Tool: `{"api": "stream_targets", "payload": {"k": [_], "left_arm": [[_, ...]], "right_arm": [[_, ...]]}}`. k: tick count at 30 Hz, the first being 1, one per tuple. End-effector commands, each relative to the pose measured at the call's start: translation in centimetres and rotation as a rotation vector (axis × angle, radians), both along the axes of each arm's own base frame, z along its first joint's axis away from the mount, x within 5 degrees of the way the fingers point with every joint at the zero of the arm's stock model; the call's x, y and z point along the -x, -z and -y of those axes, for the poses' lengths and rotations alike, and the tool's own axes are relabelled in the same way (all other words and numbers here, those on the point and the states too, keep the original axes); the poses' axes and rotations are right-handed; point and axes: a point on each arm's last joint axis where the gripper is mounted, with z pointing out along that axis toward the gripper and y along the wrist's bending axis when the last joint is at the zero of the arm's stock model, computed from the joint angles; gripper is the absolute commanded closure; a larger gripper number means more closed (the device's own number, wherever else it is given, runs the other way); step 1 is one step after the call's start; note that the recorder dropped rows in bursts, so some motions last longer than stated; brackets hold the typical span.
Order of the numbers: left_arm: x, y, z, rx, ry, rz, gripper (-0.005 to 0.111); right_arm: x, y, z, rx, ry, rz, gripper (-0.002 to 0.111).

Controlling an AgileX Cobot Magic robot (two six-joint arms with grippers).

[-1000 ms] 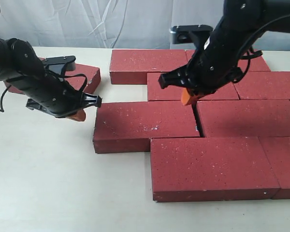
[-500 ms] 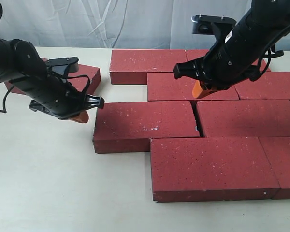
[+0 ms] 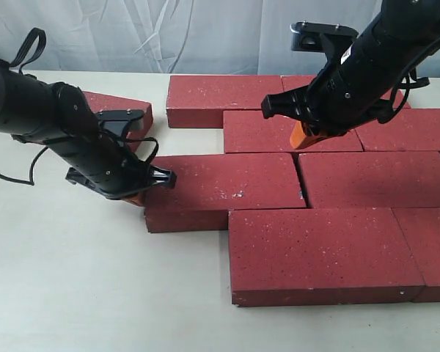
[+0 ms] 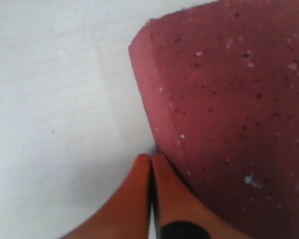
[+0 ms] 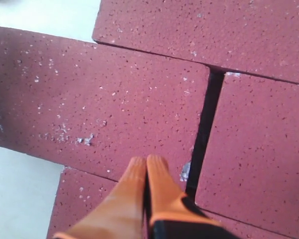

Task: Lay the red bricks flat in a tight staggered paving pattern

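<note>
**Left tool at the brick's short end, gap ahead**

My left tool (image 3: 137,196), clenched on nothing, sits low on the tabletop (image 3: 59,279) against the left short end of the loose brick (image 3: 224,187). The brick's long axis runs directly away from the tool toward the neighbour brick (image 3: 374,176), with a dark gap (image 3: 301,189) between them. My right tool (image 3: 302,138), also clenched empty, hovers over the loose brick's far end, by the gap.

The red bricks (image 3: 323,253) look coarse, matt and stone-like: dark red, pitted with tiny dark holes and flecked with white grit. The tabletop (image 3: 73,293) under them is a smooth, pale, faintly grained matt board. The tips of my left pincer (image 4: 150,167) and my right pincer (image 5: 146,167) are smooth orange plastic or rubber with a soft sheen, my left arm (image 3: 29,110) has a matt black shell, and the backdrop (image 3: 132,33) beyond the tabletop's far edge is creased pale cloth.
</note>
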Motion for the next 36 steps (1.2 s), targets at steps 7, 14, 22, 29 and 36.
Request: {"api": "stream_targets", "payload": {"k": [7, 14, 22, 29, 36], "left_arm": [[0.0, -0.4, 1.5, 0.017, 0.087, 0.089, 0.107], [0.5, -0.2, 1.5, 0.010, 0.113, 0.042, 0.107], [-1.2, -1.2, -3.2, 0.020, -0.088, 0.003, 0.107], [-2.0, -5.1, -6.2, 0.050, -0.177, 0.133, 0.107], [-2.3, -8.1, -8.4, 0.009, -0.188, 0.283, 0.107]], "right_arm": [[0.0, -0.2, 0.2, -0.007, 0.008, 0.012, 0.109], [-0.1, -0.2, 0.2, 0.000, 0.006, 0.015, 0.109], [-0.1, -0.2, 0.3, 0.006, 0.003, 0.017, 0.109], [-0.1, -0.2, 0.3, 0.006, 0.003, 0.017, 0.109], [-0.2, -0.2, 0.4, 0.021, -0.002, 0.031, 0.109]]}}
